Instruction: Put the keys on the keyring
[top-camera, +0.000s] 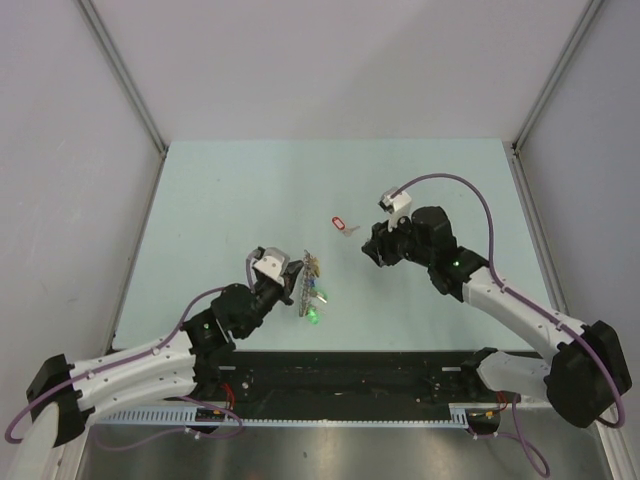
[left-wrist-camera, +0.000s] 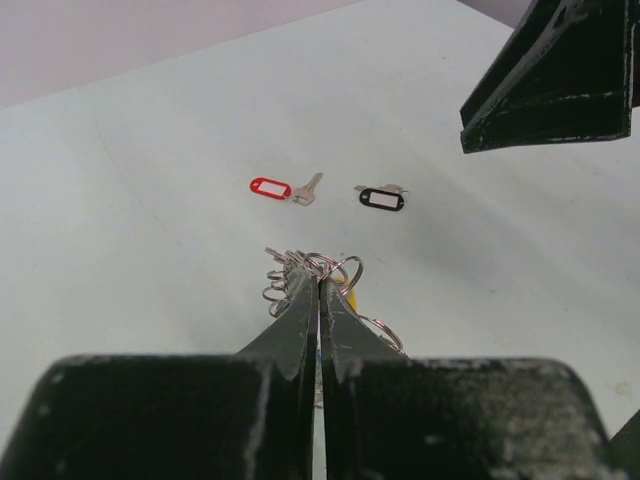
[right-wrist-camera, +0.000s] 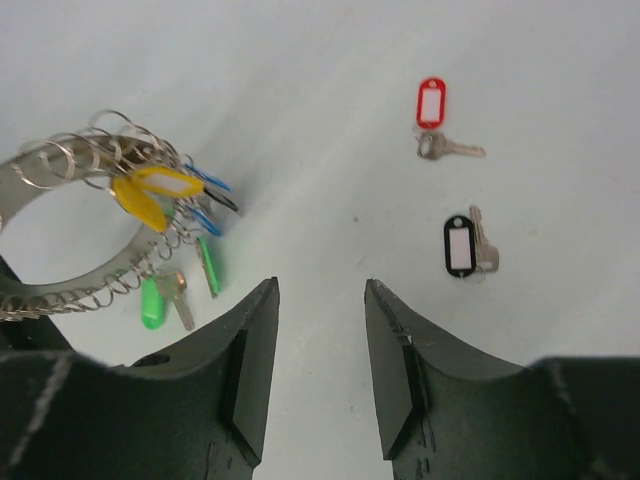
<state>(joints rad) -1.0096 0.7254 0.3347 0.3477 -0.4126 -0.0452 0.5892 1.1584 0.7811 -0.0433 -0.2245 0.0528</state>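
My right gripper (right-wrist-camera: 320, 290), spread and empty, could skid the flat black-tagged silver key (right-wrist-camera: 462, 245) ahead-right if it closes off-centre; my left gripper (left-wrist-camera: 318, 285), pinching the large grey metal keyring (right-wrist-camera: 70, 285), might let it twist.

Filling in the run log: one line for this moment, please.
left gripper: shut on keyring | right gripper: open, empty | red key, black key: loose on table

Red key (right-wrist-camera: 430, 105), black key (right-wrist-camera: 460, 246) on table (right-wrist-camera: 330, 80)
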